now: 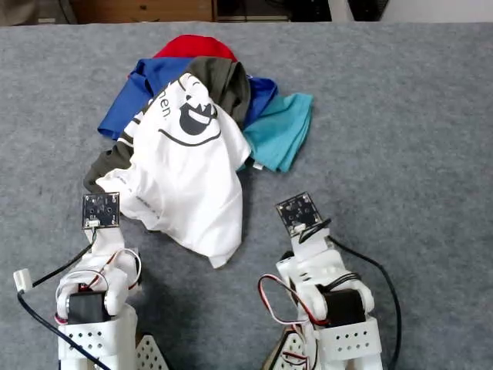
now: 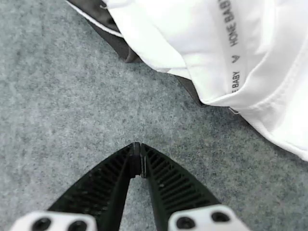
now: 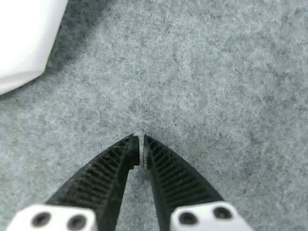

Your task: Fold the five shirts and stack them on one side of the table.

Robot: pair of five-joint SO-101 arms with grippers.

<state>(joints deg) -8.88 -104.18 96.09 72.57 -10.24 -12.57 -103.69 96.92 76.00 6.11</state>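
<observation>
A heap of shirts lies at the table's far middle-left. On top is a white shirt [image 1: 189, 166] with a black smiling print. Under it are a dark olive shirt [image 1: 227, 81], a blue shirt [image 1: 142, 89], a red shirt [image 1: 192, 48] and a teal shirt [image 1: 281, 131]. My left gripper [image 2: 137, 150] is shut and holds nothing; it hovers over bare felt just short of the white shirt's hem [image 2: 192, 48] and a dark shirt edge [image 2: 113, 43]. My right gripper [image 3: 141, 143] is shut over bare felt, with a corner of the white shirt [image 3: 24, 38] off to one side.
Grey felt [image 1: 408, 139] covers the whole table. The left arm [image 1: 100, 262] and the right arm [image 1: 320, 270] stand at the near edge. A wooden cabinet [image 1: 142, 9] and dark equipment sit beyond the far edge. The table's right half is bare felt.
</observation>
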